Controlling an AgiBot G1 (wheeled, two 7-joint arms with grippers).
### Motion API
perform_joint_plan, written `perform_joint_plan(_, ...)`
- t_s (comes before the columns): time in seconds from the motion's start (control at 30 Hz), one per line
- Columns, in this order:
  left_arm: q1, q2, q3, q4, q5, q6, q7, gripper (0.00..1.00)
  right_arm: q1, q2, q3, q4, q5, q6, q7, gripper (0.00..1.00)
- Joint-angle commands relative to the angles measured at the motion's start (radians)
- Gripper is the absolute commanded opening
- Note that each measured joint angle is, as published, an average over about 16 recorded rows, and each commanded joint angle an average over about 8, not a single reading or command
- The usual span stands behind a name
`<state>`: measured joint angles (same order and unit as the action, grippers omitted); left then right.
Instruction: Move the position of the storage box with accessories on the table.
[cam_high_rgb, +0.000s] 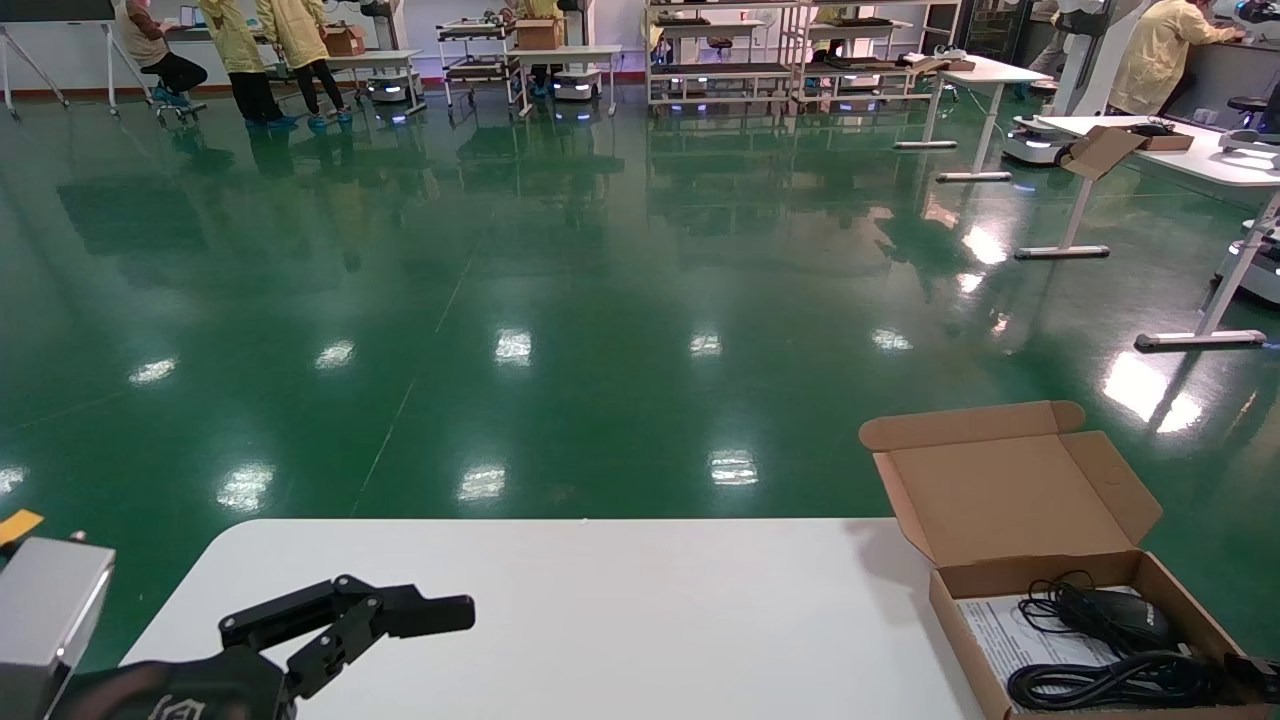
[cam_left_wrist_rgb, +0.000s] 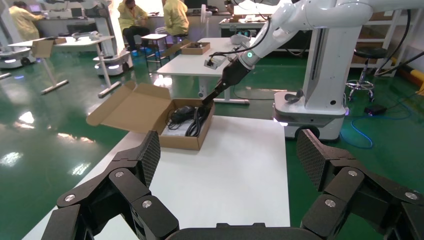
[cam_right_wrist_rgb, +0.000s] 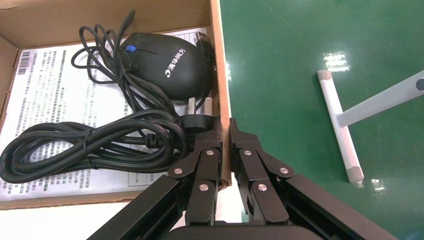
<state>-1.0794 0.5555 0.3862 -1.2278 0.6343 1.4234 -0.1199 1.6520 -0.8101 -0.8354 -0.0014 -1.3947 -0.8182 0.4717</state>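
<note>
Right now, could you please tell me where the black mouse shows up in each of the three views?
Head view: the mouse lies in the open box at lower right.
Left wrist view: far across the table, in the box, beside the right gripper.
Right wrist view: near the top, on the paper sheet.
Shared landmark: the coiled cable beside it.

From my head view the storage box (cam_high_rgb: 1040, 560) runs off the lower right corner, so I lose its near wall and the end of the coiled black cable (cam_high_rgb: 1110, 682), and the right gripper (cam_high_rgb: 1262, 675) shows only as a dark sliver at the edge. In the right wrist view, cable and black mouse (cam_right_wrist_rgb: 167, 65) cover much of the white paper sheet (cam_right_wrist_rgb: 45, 95), whose print is too small to read. The left gripper (cam_left_wrist_rgb: 230, 157) has its finger bases cut off in the left wrist view.
</note>
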Motion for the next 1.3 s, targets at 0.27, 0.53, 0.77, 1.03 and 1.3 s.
perform_joint_plan(0.27, 0.0, 0.0, 0.0, 0.0, 0.0, 0.0, 0.0, 1.0, -0.008, -0.005, 0.002, 0.003, 0.003, 0.006, -0.005, 0.49)
perform_joint_plan(0.53, 0.0, 0.0, 0.0, 0.0, 0.0, 0.0, 0.0, 1.0, -0.004, -0.01, -0.003, 0.003, -0.004, 0.004, -0.005, 1.0)
perform_joint_plan(0.77, 0.0, 0.0, 0.0, 0.0, 0.0, 0.0, 0.0, 1.0, -0.001, -0.009, -0.008, 0.002, -0.012, 0.02, -0.009, 1.0)
perform_joint_plan(1.03, 0.0, 0.0, 0.0, 0.0, 0.0, 0.0, 0.0, 1.0, -0.002, -0.01, -0.006, 0.004, -0.008, 0.026, -0.012, 1.0)
perform_joint_plan(1.3, 0.0, 0.0, 0.0, 0.0, 0.0, 0.0, 0.0, 1.0, 0.016, -0.004, 0.002, 0.01, 0.003, 0.01, -0.01, 1.0)
